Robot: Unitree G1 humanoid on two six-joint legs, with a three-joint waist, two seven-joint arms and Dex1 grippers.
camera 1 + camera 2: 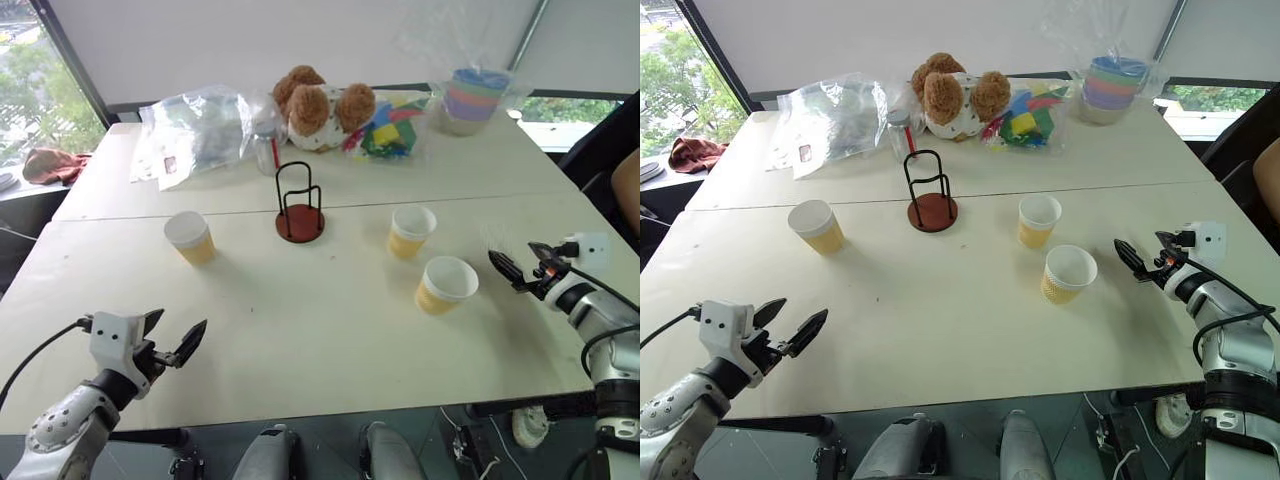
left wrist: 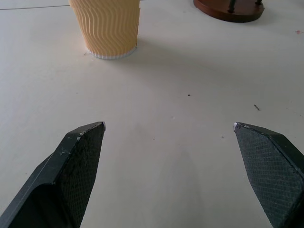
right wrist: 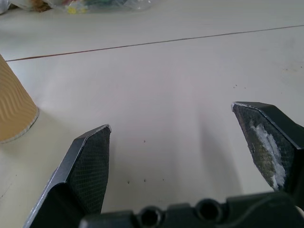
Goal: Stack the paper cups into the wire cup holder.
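Nothing stacked yet, all three cups loose on the matte cream table (image 1: pixel 300 340); left gripper (image 1: pixel 172 338) spread wide, empty, near table edge; left paper cup (image 1: pixel 190 238) upright, wavy-ribbed tan wall, white rim; wire cup holder (image 1: pixel 299 204) mid-table, empty, red disc base, thin black loops; middle cup (image 1: pixel 411 231), right cup (image 1: pixel 445 285) upright; right gripper (image 1: pixel 521 266) spread, empty, just beside right cup

Three paper cups (image 1: pixel 190 237) (image 1: pixel 411 231) (image 1: pixel 446 284), yellow-tan with white rims, are set upright and apart on the table. Between them, the empty wire cup holder (image 1: pixel 299 206) is stood, black loops rising from its dark red base.
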